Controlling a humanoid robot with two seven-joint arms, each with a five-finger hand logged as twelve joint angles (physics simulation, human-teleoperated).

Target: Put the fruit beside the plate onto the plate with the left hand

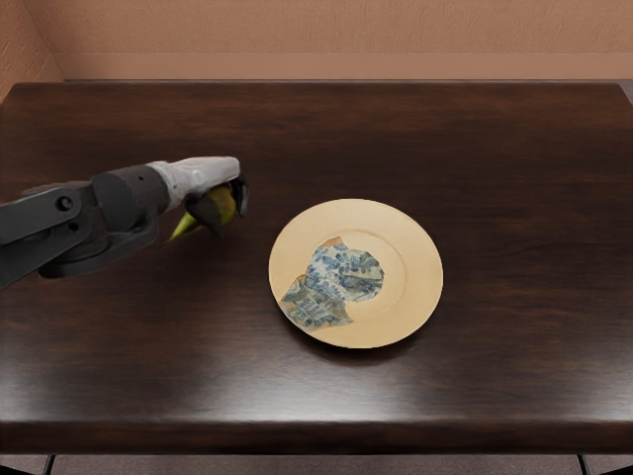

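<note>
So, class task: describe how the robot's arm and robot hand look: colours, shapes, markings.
The left arm is rounded dark grey to black segments, with a small round fastener at one joint. The left robot hand has a smooth pale grey shell on its back and dark fingers. No cables or markings show.

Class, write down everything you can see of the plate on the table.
The plate is round, shallow and tan, like glazed pottery, with an irregular blue-grey patterned patch at its middle. It lies flat on the dark table, right of centre, with nothing on it. Only the table touches it; the left hand, curled around the fruit, is apart to its left.
</note>
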